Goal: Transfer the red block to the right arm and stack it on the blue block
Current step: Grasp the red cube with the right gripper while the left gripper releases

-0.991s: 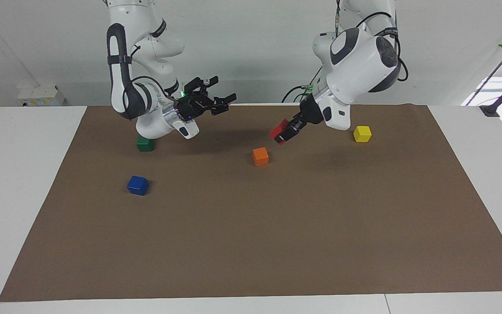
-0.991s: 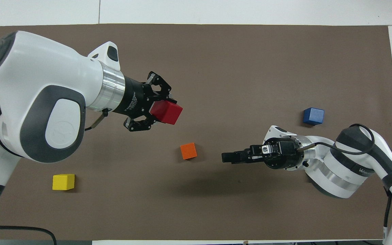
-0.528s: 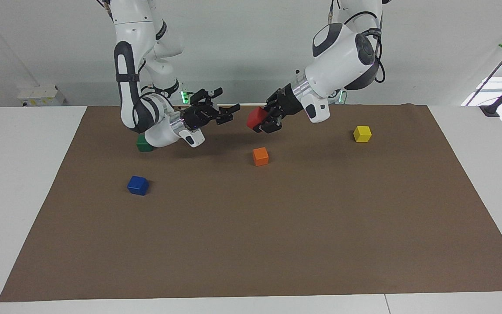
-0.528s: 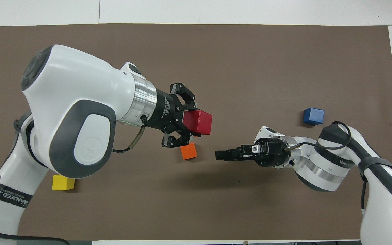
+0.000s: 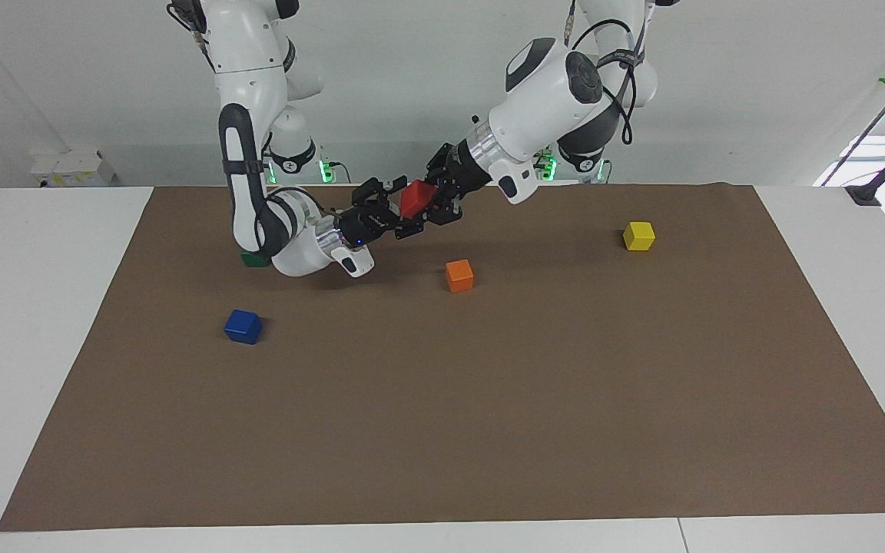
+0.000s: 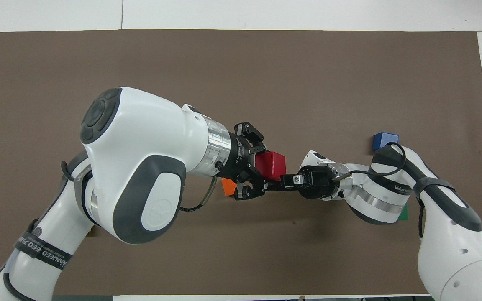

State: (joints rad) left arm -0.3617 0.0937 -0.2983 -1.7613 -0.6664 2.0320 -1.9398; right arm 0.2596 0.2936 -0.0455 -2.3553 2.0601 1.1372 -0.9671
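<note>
Upper centre of facing view: left gripper [image 5: 429, 201] clamping red block [image 5: 414, 199], light, rigid; right gripper [image 5: 387, 213] gaping, taking free faces.

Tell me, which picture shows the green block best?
The facing view. There the green block peeks out beside the right arm's elbow, near the blue block. In the overhead view only a small green corner shows under that arm.

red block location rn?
The red block is up in the air, gripped by the left hand, above the mat near the orange block. The open right hand is right at it.
</note>
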